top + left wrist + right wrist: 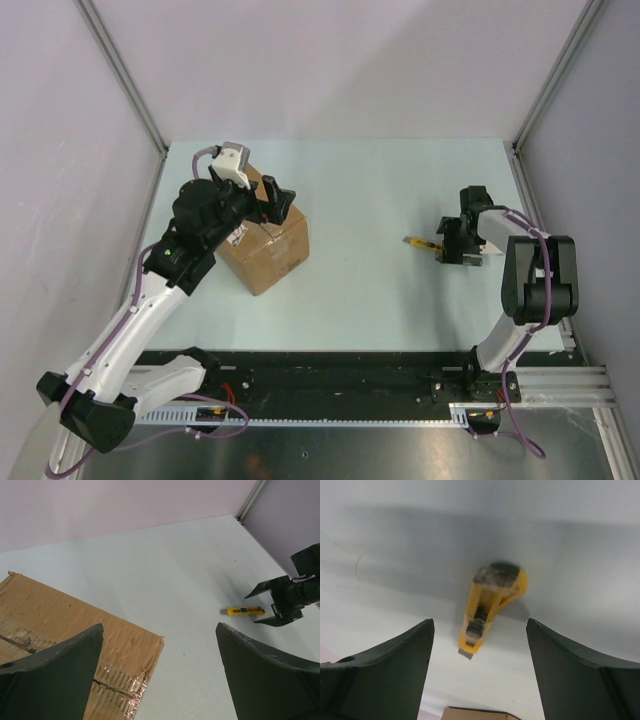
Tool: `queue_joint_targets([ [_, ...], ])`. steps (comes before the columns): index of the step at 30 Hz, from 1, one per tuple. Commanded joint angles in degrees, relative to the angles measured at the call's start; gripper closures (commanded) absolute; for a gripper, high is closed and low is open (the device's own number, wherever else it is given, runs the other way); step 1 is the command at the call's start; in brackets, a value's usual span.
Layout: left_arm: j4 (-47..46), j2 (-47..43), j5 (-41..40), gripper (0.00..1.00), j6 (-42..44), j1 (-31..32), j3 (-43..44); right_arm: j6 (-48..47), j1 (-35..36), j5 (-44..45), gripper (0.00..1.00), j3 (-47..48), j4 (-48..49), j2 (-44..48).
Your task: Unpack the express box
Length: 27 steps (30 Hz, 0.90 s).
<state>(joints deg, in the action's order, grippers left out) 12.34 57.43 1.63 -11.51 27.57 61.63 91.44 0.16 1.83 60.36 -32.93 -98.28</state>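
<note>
The pale desk [380,200] carries the box [270,245] on its left side, flaps down, with tape along the seam. My left pincer [159,630] hangs over the box's far right corner, jaws wide apart and holding nothing. My right pincer [447,240] sits low on the right, jaws apart. The yellow knife [487,605] lies flat just below, between those jaws, untouched, well apart from the box.

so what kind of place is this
Likely a lab robot test cell: plain wall panels on an aluminium frame enclose a pale table, with a cardboard box and a yellow utility knife set out.
</note>
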Motion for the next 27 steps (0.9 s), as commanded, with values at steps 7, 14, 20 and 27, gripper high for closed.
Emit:
queue_joint_targets([
  [7,-1.26,0.67,-3.21,0.00,1.84,0.29,1.92,2.61,-3.50,-3.58,0.34,1.43,-0.56,-3.94],
  [14,-1.26,0.67,-3.47,0.00,1.66,0.29,1.83,1.73,-6.14,-8.32,0.47,1.52,-2.23,-6.31],
  [20,-1.18,0.14,-4.26,0.00,1.22,0.29,1.30,1.46,-6.75,-9.47,0.63,1.43,-3.98,-7.45],
  [27,-1.18,-0.56,-4.27,0.00,0.26,0.29,0.51,0.41,-6.84,-9.21,0.85,1.52,-4.16,-7.02],
])
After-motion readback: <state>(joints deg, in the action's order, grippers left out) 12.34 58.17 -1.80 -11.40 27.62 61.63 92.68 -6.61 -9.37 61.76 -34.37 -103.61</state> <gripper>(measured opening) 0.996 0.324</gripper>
